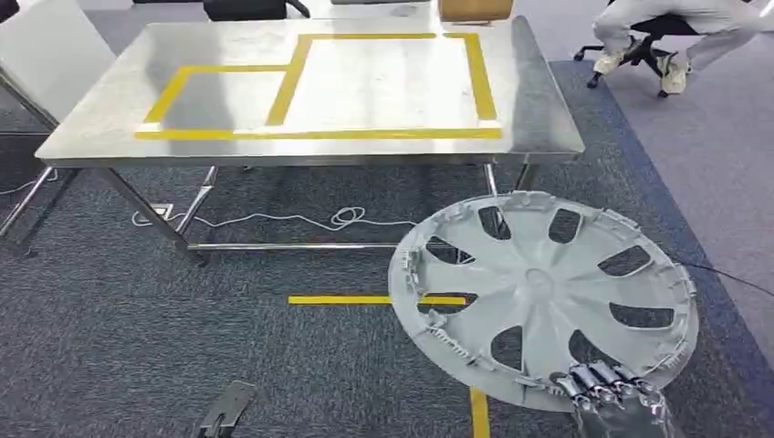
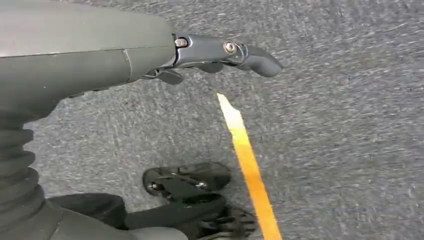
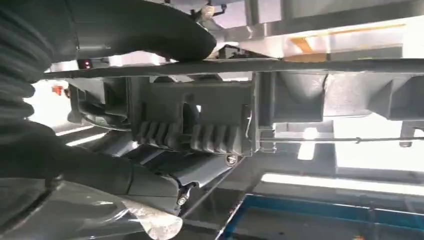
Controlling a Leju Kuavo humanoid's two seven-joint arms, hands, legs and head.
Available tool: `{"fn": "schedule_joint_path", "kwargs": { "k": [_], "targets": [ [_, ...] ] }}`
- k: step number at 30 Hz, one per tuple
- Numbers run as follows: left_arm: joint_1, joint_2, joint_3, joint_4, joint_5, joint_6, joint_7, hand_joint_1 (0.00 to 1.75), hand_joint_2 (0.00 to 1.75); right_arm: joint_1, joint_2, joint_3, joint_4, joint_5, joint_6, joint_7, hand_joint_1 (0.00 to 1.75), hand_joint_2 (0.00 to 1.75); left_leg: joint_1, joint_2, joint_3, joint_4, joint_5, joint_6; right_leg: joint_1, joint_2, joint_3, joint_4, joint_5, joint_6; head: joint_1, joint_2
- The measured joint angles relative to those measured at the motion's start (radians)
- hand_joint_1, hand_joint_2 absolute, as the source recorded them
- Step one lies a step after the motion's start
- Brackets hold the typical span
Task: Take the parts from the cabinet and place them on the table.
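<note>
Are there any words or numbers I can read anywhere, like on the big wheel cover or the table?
None can be read.
The wheel cover, held by the right hand, shows no legible lettering.
The steel table carries plain yellow tape lines, no writing.
The left hand bears no label.

A steel table [image 1: 310, 151] stands on grey carpet [image 1: 109, 338]; yellow tape rectangles [image 1: 301, 87] lie on its top, the larger at 3 o'clock.

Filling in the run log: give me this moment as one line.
right hand: holds wheel cover by rim, above carpet | left hand: holds nothing | table: ahead, no parts on it
</note>
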Motion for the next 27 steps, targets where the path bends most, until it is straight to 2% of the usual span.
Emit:
{"fn": "schedule_joint_path", "kwargs": {
  "k": [1,2,3,4,6,7,8,9,11,12,13,14,15,16,17,18,19,21,22,23,24,25,26,27],
  "targets": [
    [0.003,0.0,0.0,0.0,0.0,0.0,0.0,0.0,1.75,0.0,0.0,0.0,0.0,0.001,0.0,0.0,1.43,1.75,0.002,0.0,-0.043,0.072,-0.02,-0.003,0.0,0.0,0.005,0.0,-0.006,0.0,0.0,0.0],
    [0.006,0.0,0.0,0.0,0.0,0.0,0.0,0.0,1.75,0.0,0.0,0.0,0.0,0.001,0.0,0.0,1.43,1.75,0.005,0.0,-0.078,0.12,-0.02,-0.005,0.0,0.002,0.013,0.0,-0.013,0.001,0.0,0.0],
    [0.008,0.0,0.0,0.0,0.0,0.0,0.0,0.0,1.75,0.001,0.0,0.0,0.0,0.001,0.0,0.0,1.43,1.75,0.006,0.0,-0.085,0.111,0.01,-0.006,0.0,0.004,0.024,0.0,-0.02,0.002,0.0,0.0],
    [0.008,0.0,0.0,0.0,0.0,0.0,0.0,0.0,1.75,0.002,0.0,0.0,0.0,0.001,0.0,0.0,1.43,1.75,0.007,0.0,-0.074,0.062,0.061,-0.004,0.0,0.005,0.036,0.0,-0.028,0.004,0.0,0.0],
    [0.008,0.0,0.0,0.0,0.0,0.0,0.0,0.0,1.75,0.002,0.0,0.0,0.0,0.001,0.0,0.0,1.43,1.75,0.007,0.0,-0.018,-0.107,0.182,0.006,0.0,0.005,0.064,0.0,-0.047,0.012,0.0,0.0],
    [0.009,0.002,0.0,0.0,0.0,0.001,0.0,0.0,1.75,0.002,0.0,0.0,0.0,0.002,0.0,0.0,1.43,1.75,0.003,0.0,-0.002,-0.133,0.177,0.013,-0.001,0.005,0.055,-0.004,-0.055,0.019,0.003,0.0],
    [0.009,0.003,0.001,0.0,0.0,0.002,0.0,0.0,1.75,-0.001,0.0,0.0,0.0,0.002,0.0,0.0,1.43,1.75,-0.003,0.0,0.004,-0.156,0.173,0.019,0.003,0.008,0.068,-0.003,-0.059,0.028,0.007,0.0],
    [0.008,0.002,0.0,0.0,0.0,0.002,-0.001,0.0,1.75,-0.001,0.0,0.0,0.0,0.002,0.0,-0.003,1.43,1.75,-0.004,0.001,0.009,-0.175,0.155,0.025,0.002,0.007,0.061,-0.004,-0.058,0.033,0.003,0.0],
    [0.011,0.002,0.001,0.0,0.0,0.003,-0.001,0.0,1.75,0.002,0.0,0.001,0.0,0.002,0.0,-0.006,1.43,1.75,-0.004,-0.001,0.011,-0.183,0.15,0.036,0.001,0.005,0.068,-0.003,-0.049,0.048,0.0,0.0],
    [0.012,0.003,0.001,0.0,0.001,0.005,-0.001,0.0,1.75,0.002,0.0,0.0,0.0,0.002,0.0,-0.006,1.43,1.75,0.003,-0.004,0.03,-0.195,0.15,0.04,0.001,0.004,0.06,0.006,-0.057,0.05,0.002,0.0],
    [0.011,0.003,0.001,0.0,0.001,0.006,-0.001,0.0,1.75,0.001,0.0,0.0,0.0,0.002,0.0,-0.008,1.43,1.75,0.004,-0.003,0.042,-0.2,0.147,0.045,0.001,0.004,0.048,0.041,-0.067,0.051,0.006,0.0],
    [0.009,0.003,0.001,0.0,0.001,0.006,-0.001,0.0,1.75,-0.001,0.0,0.0,0.0,0.002,0.0,-0.01,1.43,1.75,0.004,-0.004,0.046,-0.2,0.143,0.051,0.002,0.004,0.013,0.102,-0.087,0.052,0.009,0.0],
    [0.007,0.003,0.001,0.0,0.001,0.006,-0.001,0.0,1.75,-0.003,0.0,0.0,0.0,0.001,0.0,-0.011,1.43,1.75,0.003,-0.004,0.048,-0.199,0.139,0.057,0.002,0.004,-0.035,0.177,-0.111,0.053,0.008,0.0],
    [0.007,0.001,0.001,0.0,0.001,0.006,-0.001,0.0,1.75,-0.003,0.0,0.0,0.0,0.0,0.0,-0.011,1.43,1.75,0.001,-0.004,0.052,-0.199,0.133,0.058,0.002,0.003,-0.085,0.244,-0.135,0.055,0.008,0.0],
    [0.009,0.001,0.001,0.0,0.001,0.006,-0.001,0.0,1.75,-0.003,0.0,0.0,0.0,0.0,0.0,-0.011,1.43,1.75,-0.001,-0.004,0.059,-0.199,0.126,0.059,0.002,0.003,-0.131,0.296,-0.148,0.058,0.007,0.0],
    [0.01,0.001,0.001,0.0,0.001,0.006,-0.001,0.0,1.75,-0.002,0.0,0.0,0.0,0.0,0.0,-0.011,1.43,1.75,-0.001,-0.004,0.068,-0.199,0.119,0.058,0.001,0.003,-0.152,0.304,-0.134,0.06,0.009,0.0],
    [0.011,0.001,0.001,0.0,0.002,0.006,-0.001,0.0,1.75,-0.001,0.0,0.0,0.001,0.0,0.0,-0.011,1.43,1.75,-0.001,-0.004,0.079,-0.199,0.112,0.058,0.001,0.003,-0.153,0.276,-0.098,0.06,0.007,0.0],
    [0.011,0.001,0.002,0.0,0.002,0.006,-0.001,0.0,1.75,0.001,0.0,0.0,0.002,0.0,0.0,-0.011,1.43,1.75,-0.001,-0.006,0.107,-0.198,0.092,0.053,0.001,0.003,-0.11,0.131,0.017,0.053,0.008,0.0],
    [0.011,0.0,0.002,0.0,0.002,0.006,-0.001,0.0,1.75,0.0,0.0,0.0,0.002,0.0,0.0,-0.011,1.43,1.75,-0.001,-0.006,0.121,-0.198,0.082,0.049,0.002,0.001,-0.086,0.052,0.065,0.051,0.008,0.0],
    [0.008,0.0,0.002,0.0,0.002,0.006,-0.001,0.0,1.75,-0.004,0.0,0.0,0.003,0.0,0.0,-0.013,1.43,1.75,-0.005,-0.006,0.125,-0.198,0.074,0.041,0.01,-0.001,-0.083,0.041,0.025,0.047,0.009,0.0],
    [0.005,0.0,0.002,0.0,0.002,0.006,-0.001,0.0,1.75,-0.008,0.0,0.0,0.002,0.0,-0.002,-0.013,1.43,1.75,-0.005,-0.005,0.116,-0.197,0.069,0.033,0.01,-0.003,-0.067,0.036,0.016,0.032,0.013,0.0],
    [0.006,-0.001,0.002,0.0,0.002,0.006,-0.001,0.0,1.75,-0.001,0.0,-0.001,0.003,0.0,-0.002,-0.011,1.43,1.75,-0.005,-0.004,0.126,-0.193,0.065,0.029,0.011,0.0,-0.069,0.03,0.03,0.025,0.01,0.0],
    [0.006,-0.001,0.002,0.0,0.002,0.006,-0.001,0.0,1.75,-0.001,0.0,-0.001,0.003,0.0,-0.002,-0.012,1.43,1.75,-0.006,-0.003,0.132,-0.195,0.067,0.024,0.013,-0.002,-0.067,0.028,0.023,0.016,0.008,0.0],
    [0.004,-0.001,0.002,0.0,0.002,0.006,-0.001,0.0,1.75,-0.001,0.0,0.0,0.003,0.0,-0.002,-0.012,1.43,1.75,-0.005,-0.003,0.138,-0.201,0.06,0.019,0.009,0.0,-0.053,0.024,0.026,0.01,0.008,0.0]
  ]
}}
